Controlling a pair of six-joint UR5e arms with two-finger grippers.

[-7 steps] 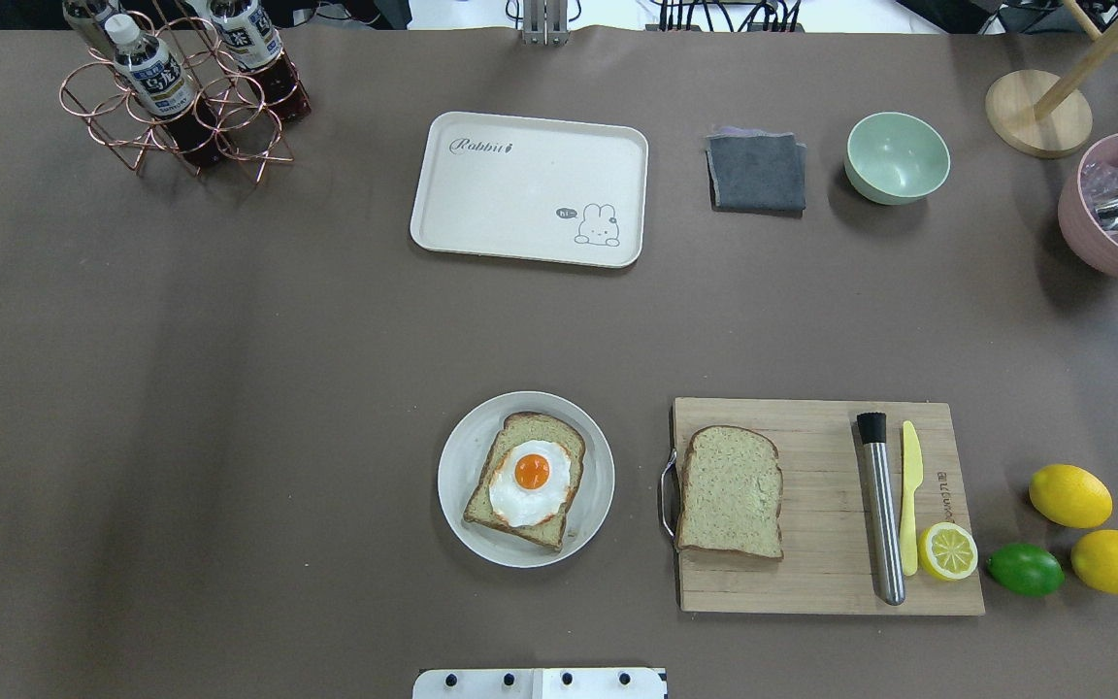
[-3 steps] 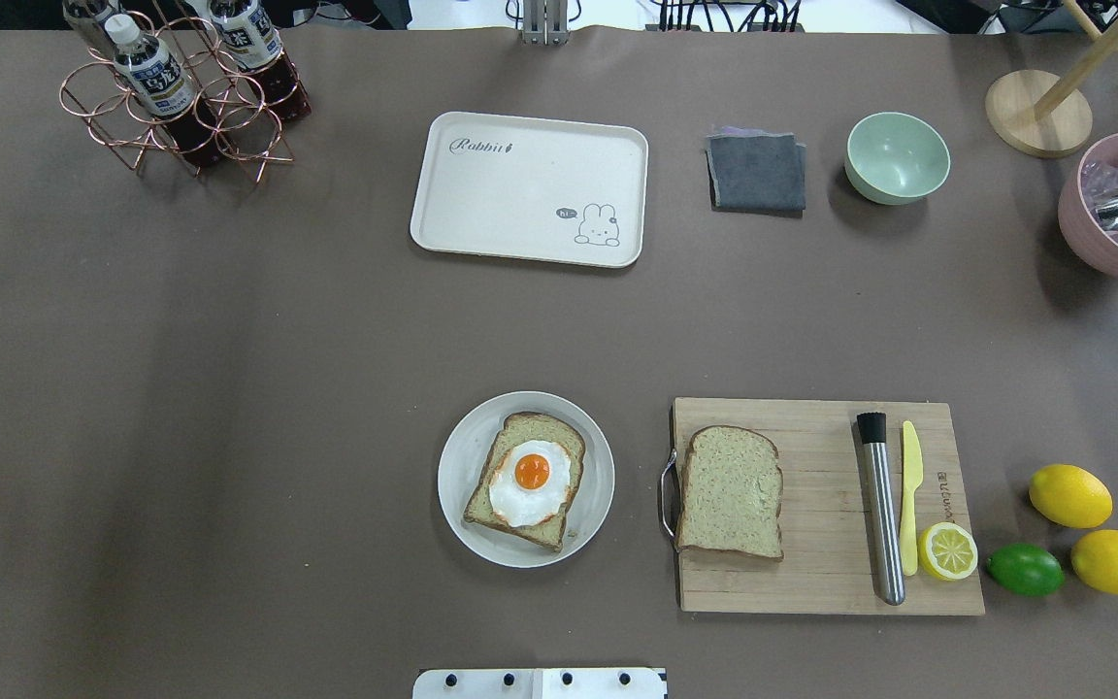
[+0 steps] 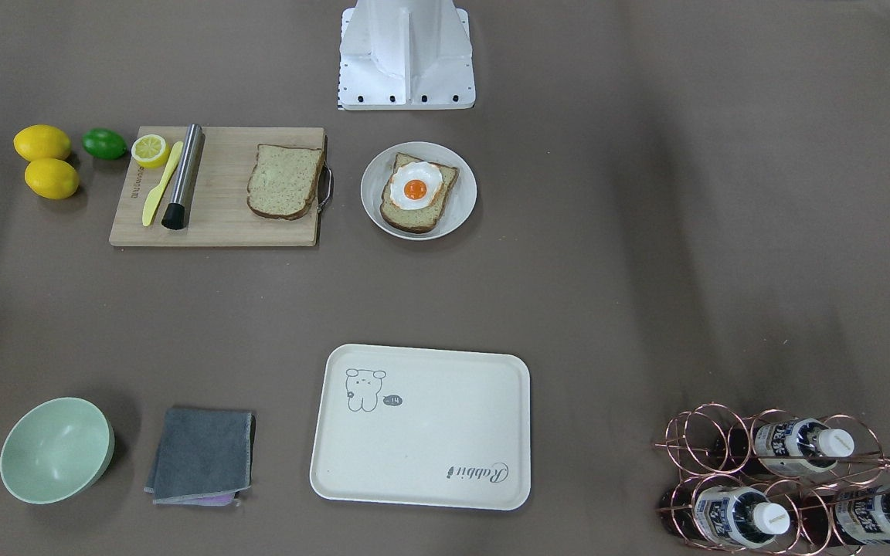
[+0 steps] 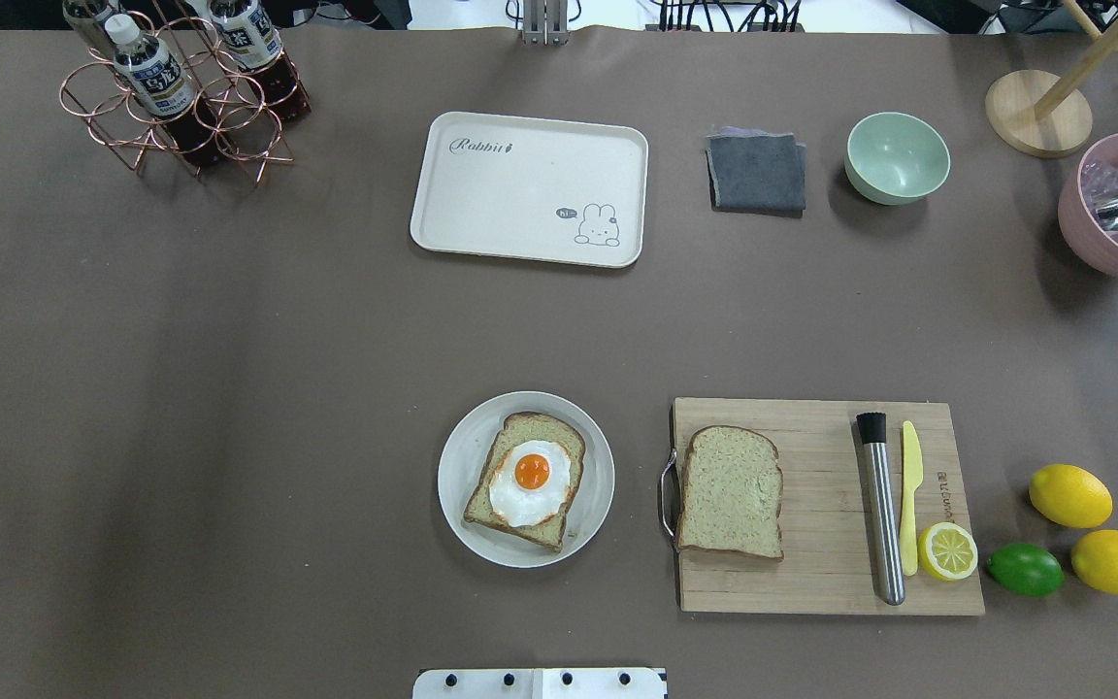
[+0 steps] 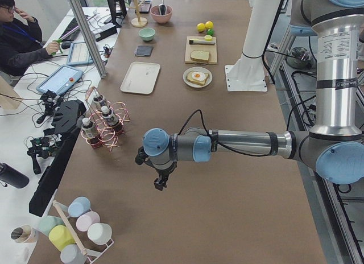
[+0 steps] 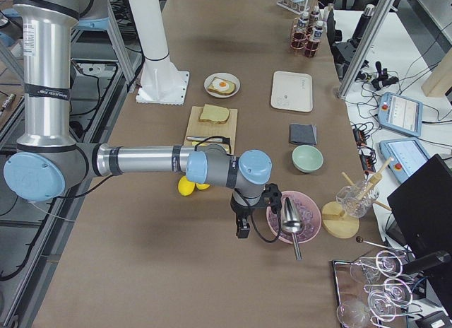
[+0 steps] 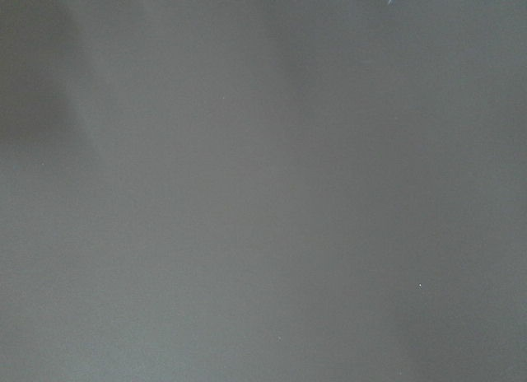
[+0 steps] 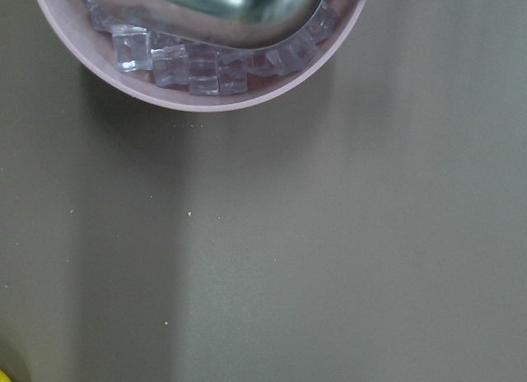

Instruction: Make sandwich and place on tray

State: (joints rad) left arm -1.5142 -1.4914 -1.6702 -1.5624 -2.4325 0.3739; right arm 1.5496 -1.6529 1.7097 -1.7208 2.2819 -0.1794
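One bread slice lies on a round white plate with a fried egg on top. A second bread slice lies on the wooden cutting board, to the plate's right. The cream tray with the rabbit drawing sits bare at the far middle of the table. My left gripper hangs over bare table far to the left, seen only in the exterior left view. My right gripper hangs beside a pink bowl, seen clearly in the exterior right view. Both are open.
On the board lie a steel muddler, a yellow knife and a lemon half. Two lemons and a lime lie to its right. A grey cloth, green bowl, pink ice bowl and bottle rack stand at the back.
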